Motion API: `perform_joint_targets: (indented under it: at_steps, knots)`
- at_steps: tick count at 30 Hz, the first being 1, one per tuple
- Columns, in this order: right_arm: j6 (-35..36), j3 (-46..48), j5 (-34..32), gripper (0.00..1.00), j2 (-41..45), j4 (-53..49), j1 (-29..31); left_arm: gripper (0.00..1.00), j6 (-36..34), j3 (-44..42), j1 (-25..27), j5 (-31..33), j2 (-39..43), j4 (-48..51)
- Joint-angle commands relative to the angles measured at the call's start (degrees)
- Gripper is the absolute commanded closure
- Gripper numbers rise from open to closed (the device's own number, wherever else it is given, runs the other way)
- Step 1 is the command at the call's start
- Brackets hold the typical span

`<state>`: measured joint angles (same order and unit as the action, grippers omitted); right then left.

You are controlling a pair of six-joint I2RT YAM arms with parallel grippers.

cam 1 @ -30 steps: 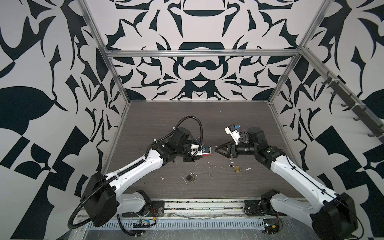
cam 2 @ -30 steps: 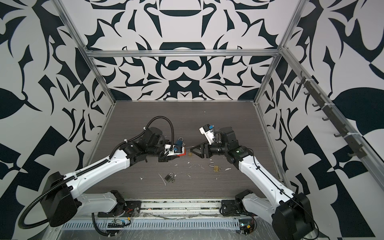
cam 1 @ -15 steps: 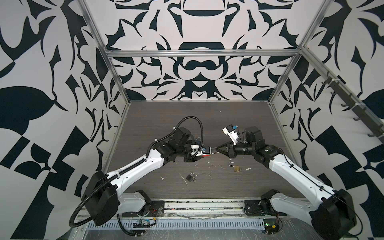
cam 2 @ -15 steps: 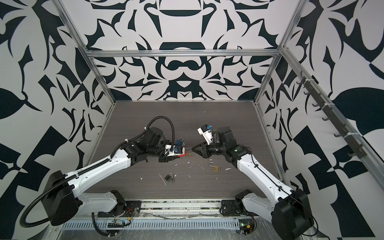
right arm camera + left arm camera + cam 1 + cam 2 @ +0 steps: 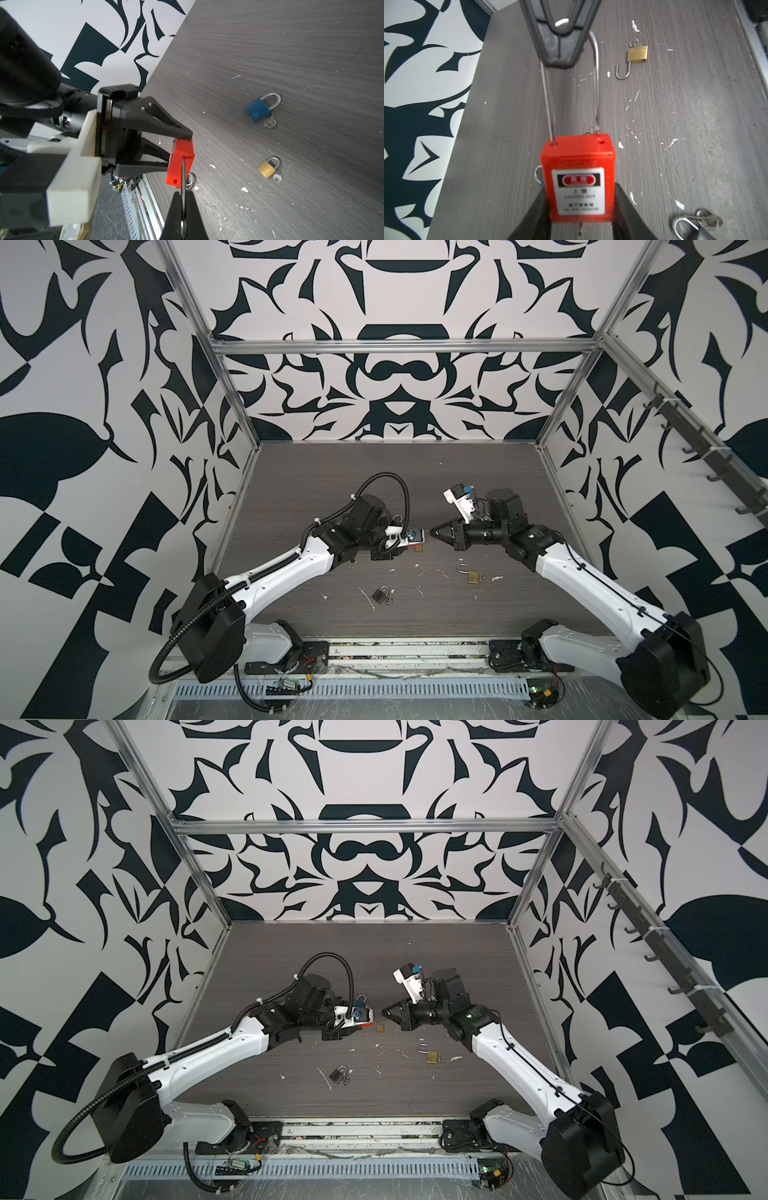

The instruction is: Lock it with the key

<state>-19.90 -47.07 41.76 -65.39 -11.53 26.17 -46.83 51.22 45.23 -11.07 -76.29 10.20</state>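
right hand (image 5: 182, 197) pinches the thin steel shackle (image 5: 596, 83).

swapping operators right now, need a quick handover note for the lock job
Grips: left end effector is closed on the body of the red padlock. The right end effector is shut on the top bend of its long shackle.
Things: one shackle leg is in the body, and the free leg is out of its hole, which shows empty. A blurred piece under the body looks like the key.
Done: lock gripped at both ends.
Left: seat the free leg, then turn the key.
Also on the table: an open brass padlock and a grey padlock.
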Motion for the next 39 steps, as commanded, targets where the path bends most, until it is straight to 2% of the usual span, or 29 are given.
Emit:
perform_joint_targets:
  at_steps: [1, 5, 12, 25, 32, 37, 39]
  knots:
    - [-1.57, -3.17, 1.77, 1.00, -0.84, -1.15, 0.76, 0.84, 0.43, -2.00, 0.91, 3.58, 1.29, -10.15]
    - [-2.19, -4.59, 1.52, 1.00, -2.56, -3.49, 0.81, 0.86, 0.16, -3.32, 1.34, 6.66, 1.85, -14.40]
    - [-5.77, -4.28, 4.02, 1.00, -5.18, -0.76, 0.81, 0.88, 1.00, -4.29, 3.09, 9.26, 1.61, -19.40]
    - [-7.26, -1.55, 3.48, 1.00, -6.69, 2.82, 0.81, 0.89, 6.89, -1.13, 4.25, 1.98, 2.26, -19.38]
    - [-7.05, -1.72, 1.95, 1.00, -6.26, 3.25, 0.68, 0.91, 9.31, -2.16, 4.25, 1.61, 1.46, -20.33]
    - [-6.73, -2.66, -1.72, 0.98, -3.99, 2.60, 0.13, 0.95, 11.87, -5.00, 4.15, 3.58, 0.59, -22.20]
    - [-6.82, -3.01, -3.17, 0.95, -2.77, 2.26, -0.70, 1.00, 13.50, -6.16, 4.16, 3.98, 0.40, -22.58]
